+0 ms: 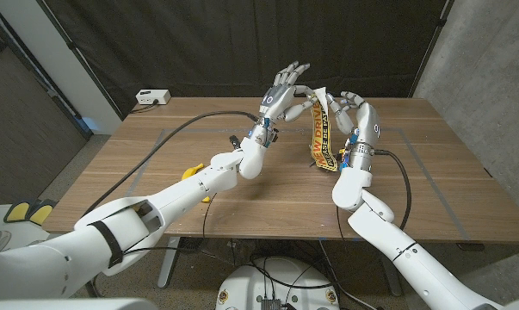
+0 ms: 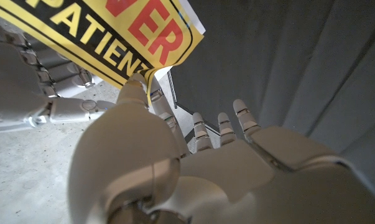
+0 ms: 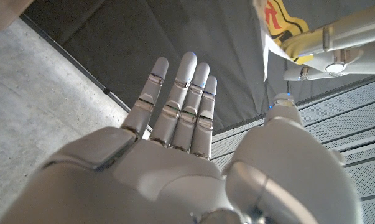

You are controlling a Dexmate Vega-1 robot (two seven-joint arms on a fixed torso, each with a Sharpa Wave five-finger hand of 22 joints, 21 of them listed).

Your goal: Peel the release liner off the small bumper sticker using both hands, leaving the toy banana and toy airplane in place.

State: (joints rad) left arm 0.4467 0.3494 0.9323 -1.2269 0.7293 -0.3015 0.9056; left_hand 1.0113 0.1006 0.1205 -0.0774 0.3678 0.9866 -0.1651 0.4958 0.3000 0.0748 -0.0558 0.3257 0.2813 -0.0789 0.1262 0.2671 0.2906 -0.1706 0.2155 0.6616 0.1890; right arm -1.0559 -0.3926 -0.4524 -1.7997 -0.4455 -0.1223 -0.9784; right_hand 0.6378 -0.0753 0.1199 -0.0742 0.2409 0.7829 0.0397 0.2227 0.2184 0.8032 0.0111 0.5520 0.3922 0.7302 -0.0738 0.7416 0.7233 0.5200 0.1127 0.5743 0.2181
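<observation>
I'm lifting the bumper sticker above the surface, my left hand pinching its top, probably to separate the liner.

We see a yellow bumper sticker with a black border, black lettering and larger red lettering, its release liner white at the edge. Both hands are white with grey segments. The table is brown wood grain, the toy banana yellow, and the curtain behind black.
</observation>
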